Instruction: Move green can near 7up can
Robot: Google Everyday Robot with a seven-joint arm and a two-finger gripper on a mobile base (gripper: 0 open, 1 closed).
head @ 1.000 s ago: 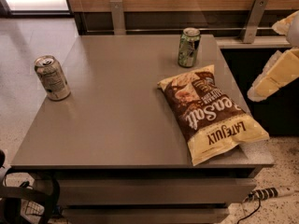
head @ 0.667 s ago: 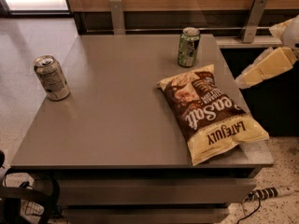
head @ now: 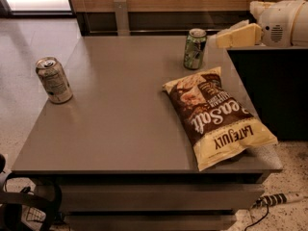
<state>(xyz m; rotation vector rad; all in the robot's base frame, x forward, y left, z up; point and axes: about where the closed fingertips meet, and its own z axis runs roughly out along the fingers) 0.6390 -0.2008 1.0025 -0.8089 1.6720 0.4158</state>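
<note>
Green can (head: 195, 48) and tool (head: 222, 39): tool is hovering just right, apart; spread.
Can's place: standing near the counter's (head: 120, 129) far right corner.
7up can (head: 54, 80): sitting at the left edge, well apart.
Progress: nothing is being held; grasp and carry not yet done.

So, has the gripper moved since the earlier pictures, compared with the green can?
Yes. The gripper has moved left and higher in the view, toward the green can, and is now just right of the can's top.
</note>
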